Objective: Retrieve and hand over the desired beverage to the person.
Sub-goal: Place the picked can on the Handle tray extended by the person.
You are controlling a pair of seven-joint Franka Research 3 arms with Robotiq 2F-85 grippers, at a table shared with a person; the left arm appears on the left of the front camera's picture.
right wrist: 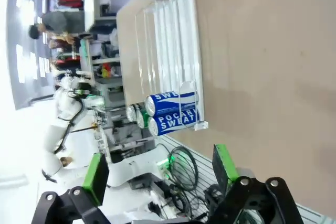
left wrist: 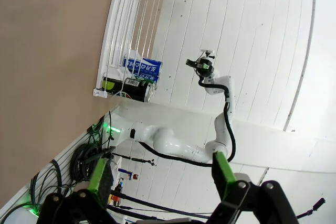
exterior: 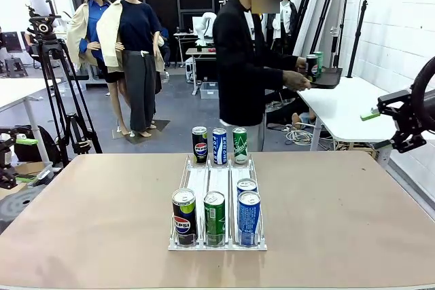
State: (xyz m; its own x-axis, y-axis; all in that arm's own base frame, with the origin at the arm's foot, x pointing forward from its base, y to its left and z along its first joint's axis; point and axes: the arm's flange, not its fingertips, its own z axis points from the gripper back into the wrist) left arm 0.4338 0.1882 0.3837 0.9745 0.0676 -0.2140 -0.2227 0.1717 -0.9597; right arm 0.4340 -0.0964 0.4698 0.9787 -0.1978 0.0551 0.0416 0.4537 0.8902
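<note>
A white three-lane rack [exterior: 217,183] on the brown table holds drink cans. At its far end stand a black Pepsi can [exterior: 199,145], a blue can [exterior: 219,146] and a green can [exterior: 240,145]. At the near end are a black Pepsi can [exterior: 184,216], a green can [exterior: 215,218] and two blue cans [exterior: 249,217]. The person [exterior: 241,59] stands beyond the table, turned toward a side table. My left gripper [left wrist: 160,182] is open and empty, off the table's side, as is my right gripper [right wrist: 160,174], which faces the blue Pocari Sweat cans [right wrist: 173,111].
The person's hands are at a dark tray with cans [exterior: 319,73], held above a white side table [exterior: 346,106] at the right. A camera tripod [exterior: 61,93] stands at the back left. Bare tabletop [exterior: 353,215] lies on both sides of the rack.
</note>
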